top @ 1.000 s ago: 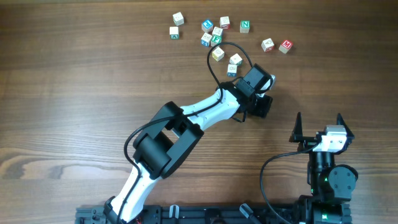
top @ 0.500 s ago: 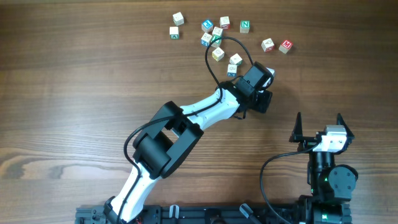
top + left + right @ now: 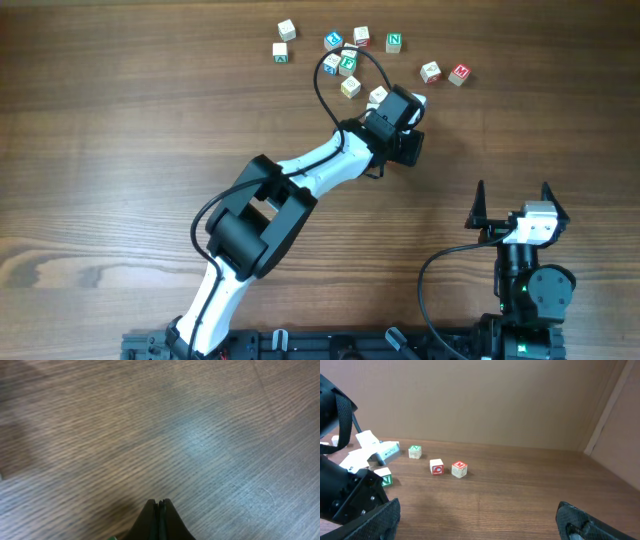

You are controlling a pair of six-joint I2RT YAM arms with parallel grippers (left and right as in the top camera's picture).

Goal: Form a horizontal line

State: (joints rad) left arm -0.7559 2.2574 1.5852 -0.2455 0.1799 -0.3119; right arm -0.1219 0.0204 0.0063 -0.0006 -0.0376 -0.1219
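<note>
Several small pale wooden letter cubes lie scattered at the far side of the table: a cluster point(image 3: 347, 62), a pair to the right point(image 3: 430, 71) point(image 3: 459, 73), and one cube point(image 3: 378, 95) right next to my left wrist. No row of three touching cubes shows in any view. My left gripper point(image 3: 410, 148) is shut and empty just right of the cluster; its wrist view point(image 3: 159, 505) shows only bare wood. My right gripper point(image 3: 512, 212) is open and empty near the front right point(image 3: 480, 520). It looks toward a red-faced cube point(image 3: 437, 466) and a red M cube point(image 3: 459, 469).
The left arm point(image 3: 300, 180) stretches diagonally across the table middle, and its black cable loops over the cluster. In the right wrist view a green N cube point(image 3: 415, 451) and a green-faced cube point(image 3: 384, 479) sit by the left arm's head point(image 3: 350, 495). A wall rises behind the table.
My left gripper has moved away from me and slightly left, toward the cube cluster, staying shut. It now covers a cube that showed beside it. The right arm has not moved.
</note>
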